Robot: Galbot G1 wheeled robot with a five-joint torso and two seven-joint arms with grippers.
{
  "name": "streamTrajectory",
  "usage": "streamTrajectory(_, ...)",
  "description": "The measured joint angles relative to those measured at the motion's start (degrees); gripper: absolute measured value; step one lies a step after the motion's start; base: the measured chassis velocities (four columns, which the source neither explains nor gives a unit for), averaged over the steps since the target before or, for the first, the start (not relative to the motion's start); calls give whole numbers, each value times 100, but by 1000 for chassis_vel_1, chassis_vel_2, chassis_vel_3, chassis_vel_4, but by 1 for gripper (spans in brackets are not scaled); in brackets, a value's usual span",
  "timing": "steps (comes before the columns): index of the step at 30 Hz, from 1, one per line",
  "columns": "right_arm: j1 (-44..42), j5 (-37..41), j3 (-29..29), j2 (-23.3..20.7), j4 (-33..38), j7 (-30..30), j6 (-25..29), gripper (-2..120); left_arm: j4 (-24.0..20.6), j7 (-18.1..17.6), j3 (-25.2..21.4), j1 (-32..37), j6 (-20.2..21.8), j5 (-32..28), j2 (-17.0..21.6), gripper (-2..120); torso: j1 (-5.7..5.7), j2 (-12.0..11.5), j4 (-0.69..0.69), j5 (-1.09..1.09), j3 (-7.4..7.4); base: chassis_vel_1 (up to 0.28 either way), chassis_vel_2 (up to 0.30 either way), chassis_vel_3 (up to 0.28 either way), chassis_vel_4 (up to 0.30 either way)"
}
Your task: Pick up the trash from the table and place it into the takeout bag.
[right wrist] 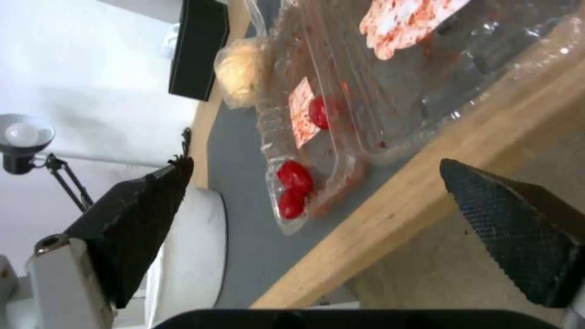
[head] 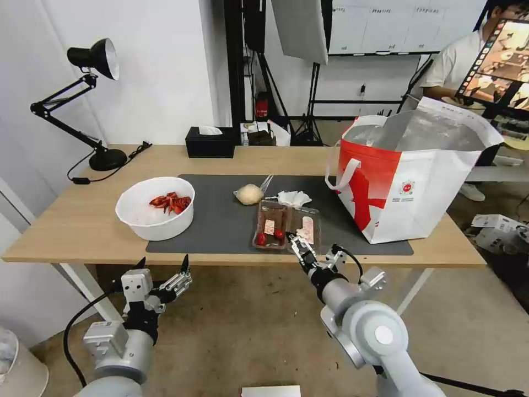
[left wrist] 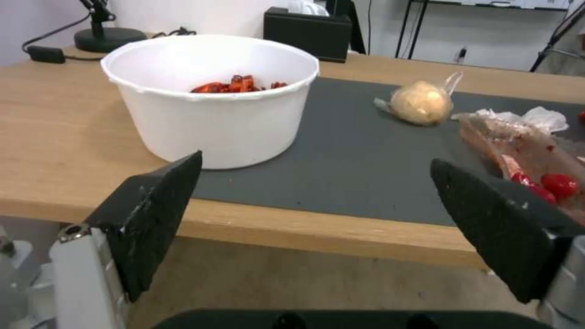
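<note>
Trash lies as four pieces on the table (head: 82,226): one white bowl (head: 155,208) of red scraps, one clear bag (head: 250,194) with a beige lump, one crumpled tissue (head: 293,198) and one clear plastic tray (head: 285,224). One takeout bag (head: 410,179) stands at the right end. Right gripper (head: 298,242), fingers spread, sits at the tray's near edge; left gripper (head: 163,264), also spread, is held in front of and above the table's front edge.
</note>
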Motion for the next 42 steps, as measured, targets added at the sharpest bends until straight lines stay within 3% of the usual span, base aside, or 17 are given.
streamTrajectory(26, 455, 122, -46, 275, -550, 276, 4, 100, 26, -16, -32, 91, -16, 31, -26, 100, -1, 1, -1, 0, -1, 0, 0, 0, 0)
streamTrajectory(42, 370, -86, -43, 255, -412, -21, 45, 100, 47, -18, -15, 169, -144, 105, -48, 100, 0, 0, 0, 1, 1, 0, 0, 0, 0)
